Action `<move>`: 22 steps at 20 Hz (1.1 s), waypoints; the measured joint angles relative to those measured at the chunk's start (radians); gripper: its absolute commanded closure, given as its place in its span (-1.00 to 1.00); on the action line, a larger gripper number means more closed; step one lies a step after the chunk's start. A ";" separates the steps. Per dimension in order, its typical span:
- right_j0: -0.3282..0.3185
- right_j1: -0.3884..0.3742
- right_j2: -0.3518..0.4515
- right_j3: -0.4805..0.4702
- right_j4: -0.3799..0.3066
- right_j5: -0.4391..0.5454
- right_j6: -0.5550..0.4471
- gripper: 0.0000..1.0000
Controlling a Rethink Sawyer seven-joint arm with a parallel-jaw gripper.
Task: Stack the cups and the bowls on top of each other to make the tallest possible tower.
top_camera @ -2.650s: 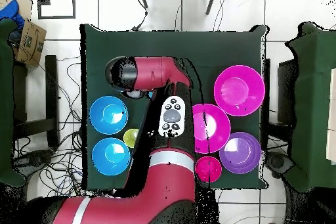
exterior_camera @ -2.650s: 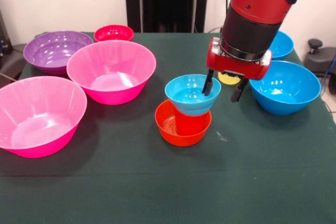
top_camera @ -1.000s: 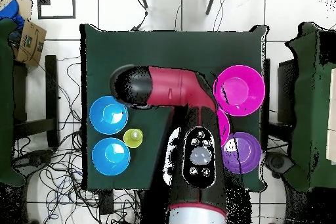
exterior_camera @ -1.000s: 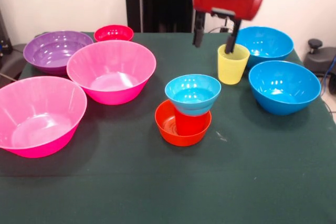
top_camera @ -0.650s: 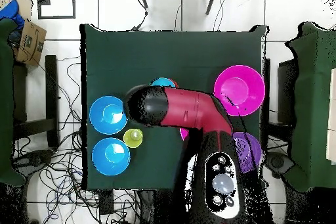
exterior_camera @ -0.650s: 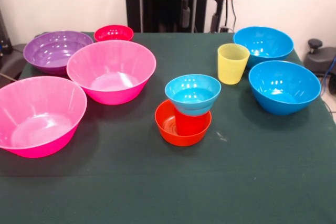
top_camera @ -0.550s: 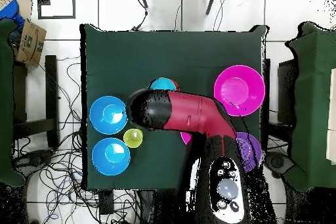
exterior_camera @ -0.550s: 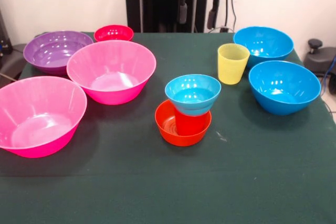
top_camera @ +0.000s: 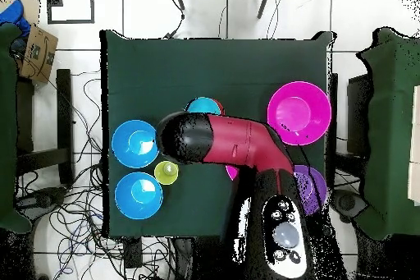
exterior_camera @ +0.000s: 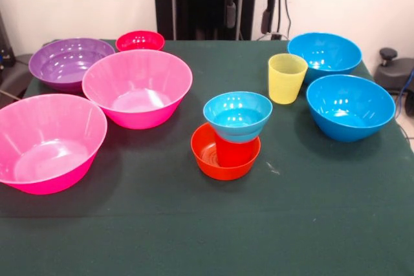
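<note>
The tower stands mid-table: a small orange bowl (exterior_camera: 208, 158) holds a red cup (exterior_camera: 234, 152), with a small light-blue bowl (exterior_camera: 237, 116) on top. In the overhead view the light-blue bowl's rim (top_camera: 203, 105) and a bit of the orange bowl's edge show beside the arm (top_camera: 234, 142). My gripper (exterior_camera: 247, 19) is open and empty, raised high above the middle of the table, just behind the tower. The yellow cup (exterior_camera: 286, 78) (top_camera: 166, 172) stands upright right of the tower. Two large blue bowls (exterior_camera: 350, 106) (exterior_camera: 324, 52) sit further right; they also show in the overhead view (top_camera: 135, 143) (top_camera: 139, 195).
Two large pink bowls (exterior_camera: 137, 86) (exterior_camera: 48, 141) and a purple bowl (exterior_camera: 70, 63) crowd the left side. A small red bowl (exterior_camera: 140, 40) sits at the far left edge. In the overhead view one pink bowl (top_camera: 299, 112) shows whole and the purple bowl (top_camera: 315, 185) partly.
My gripper let go of the light-blue bowl, leaving it on the red cup, then rose and drew back a little.
</note>
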 measured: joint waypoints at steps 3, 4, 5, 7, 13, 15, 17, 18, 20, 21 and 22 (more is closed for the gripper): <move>0.000 0.000 0.010 0.000 0.000 0.000 0.000 -1.00; 0.000 0.000 0.016 0.000 0.000 0.000 0.000 -1.00; 0.001 0.000 0.020 0.000 0.000 0.000 0.000 -1.00; 0.006 0.001 0.023 0.000 0.000 0.000 0.000 -1.00; 0.062 0.028 0.020 -0.026 0.001 0.000 0.000 -1.00; 0.095 0.049 0.018 -0.051 0.005 0.000 0.000 -1.00; 0.136 0.078 0.014 -0.083 0.013 0.000 0.002 -1.00; 0.150 0.088 0.012 -0.093 0.016 -0.001 0.006 -1.00; 0.177 0.107 0.006 -0.113 0.022 -0.002 0.015 -1.00; 0.188 0.115 0.004 -0.121 0.024 -0.004 0.020 -1.00; 0.193 0.118 0.002 -0.124 0.025 -0.005 0.023 -1.00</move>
